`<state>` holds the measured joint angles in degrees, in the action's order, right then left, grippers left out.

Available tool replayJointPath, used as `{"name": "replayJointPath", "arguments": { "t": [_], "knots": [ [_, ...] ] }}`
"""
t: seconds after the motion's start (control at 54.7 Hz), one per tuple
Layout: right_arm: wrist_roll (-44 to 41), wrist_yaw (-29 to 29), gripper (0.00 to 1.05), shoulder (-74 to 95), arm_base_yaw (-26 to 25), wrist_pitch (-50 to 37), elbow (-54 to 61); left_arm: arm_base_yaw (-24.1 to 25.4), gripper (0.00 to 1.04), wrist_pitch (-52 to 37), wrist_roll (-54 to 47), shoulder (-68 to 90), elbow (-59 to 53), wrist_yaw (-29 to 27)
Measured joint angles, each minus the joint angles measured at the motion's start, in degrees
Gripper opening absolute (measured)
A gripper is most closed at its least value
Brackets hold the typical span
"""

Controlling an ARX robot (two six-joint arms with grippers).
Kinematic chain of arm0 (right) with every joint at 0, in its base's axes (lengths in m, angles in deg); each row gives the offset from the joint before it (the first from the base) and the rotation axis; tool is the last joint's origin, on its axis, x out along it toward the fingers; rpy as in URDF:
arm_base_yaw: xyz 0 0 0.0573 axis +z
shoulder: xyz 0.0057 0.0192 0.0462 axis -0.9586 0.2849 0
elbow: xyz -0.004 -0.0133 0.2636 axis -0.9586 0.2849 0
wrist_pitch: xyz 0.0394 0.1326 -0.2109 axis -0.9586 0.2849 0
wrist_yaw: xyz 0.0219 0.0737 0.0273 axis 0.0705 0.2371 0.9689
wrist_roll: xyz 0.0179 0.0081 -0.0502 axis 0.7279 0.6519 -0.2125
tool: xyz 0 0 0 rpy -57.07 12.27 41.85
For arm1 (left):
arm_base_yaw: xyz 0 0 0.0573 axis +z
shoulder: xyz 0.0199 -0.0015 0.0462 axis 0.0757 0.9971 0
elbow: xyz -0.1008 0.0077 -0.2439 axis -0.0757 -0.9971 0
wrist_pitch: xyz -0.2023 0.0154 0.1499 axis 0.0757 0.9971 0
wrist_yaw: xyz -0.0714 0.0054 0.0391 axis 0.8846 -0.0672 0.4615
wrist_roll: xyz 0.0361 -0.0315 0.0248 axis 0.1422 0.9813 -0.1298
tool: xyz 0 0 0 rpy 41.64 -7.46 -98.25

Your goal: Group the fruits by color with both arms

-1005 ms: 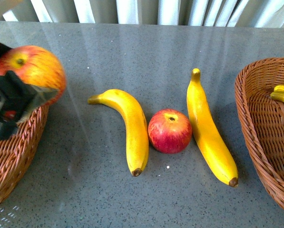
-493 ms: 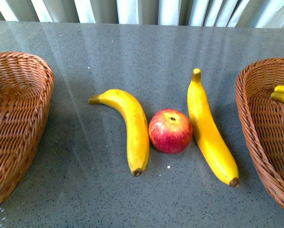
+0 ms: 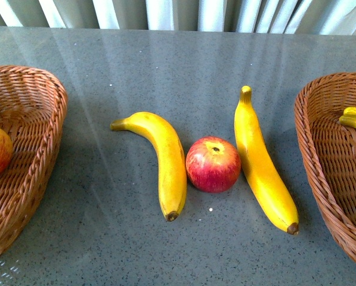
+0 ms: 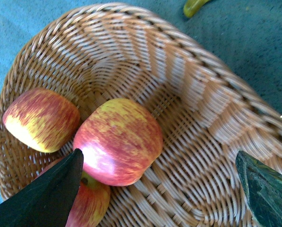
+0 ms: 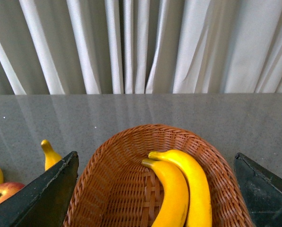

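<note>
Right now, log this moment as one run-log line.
left basket: three apples | right basket: two bananas | table: loose apple between two loose bananas | left gripper, right gripper: open

Before me, 1 red apple [image 3: 213,164] sat between a curved banana [image 3: 170,159] and a straighter banana [image 3: 258,167], wicker baskets [image 3: 37,149] at both edges.
</note>
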<state>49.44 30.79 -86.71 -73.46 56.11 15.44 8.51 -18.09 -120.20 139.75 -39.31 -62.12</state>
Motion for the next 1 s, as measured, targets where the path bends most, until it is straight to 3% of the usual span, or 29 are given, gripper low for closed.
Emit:
{"name": "replayJointPath", "arguments": {
  "t": [0.146, 0.384, 0.53, 0.712, 1.005],
  "knots": [
    [0.0, 0.0, 0.96, 0.0, 0.0, 0.0, 0.0, -6.56, 0.96, -0.22, 3.63, -1.01, 1.64, -1.25],
    [0.0, 0.0, 0.96, 0.0, 0.0, 0.0, 0.0, -28.55, 0.96, -5.62, 11.13, 6.27, 9.86, -5.07],
    [0.02, 0.0, 0.96, 0.0, 0.0, 0.0, 0.0, -36.65, 0.96, -6.86, 13.22, 14.58, 14.64, -6.62],
    [0.0, 0.0, 0.96, 0.0, 0.0, 0.0, 0.0, -40.59, 0.96, -7.39, 12.83, 22.69, 19.78, -8.04],
    [0.0, 0.0, 0.96, 0.0, 0.0, 0.0, 0.0, -40.48, 0.96, -7.69, 9.16, 32.28, 24.3, -9.11]
  ]
}}
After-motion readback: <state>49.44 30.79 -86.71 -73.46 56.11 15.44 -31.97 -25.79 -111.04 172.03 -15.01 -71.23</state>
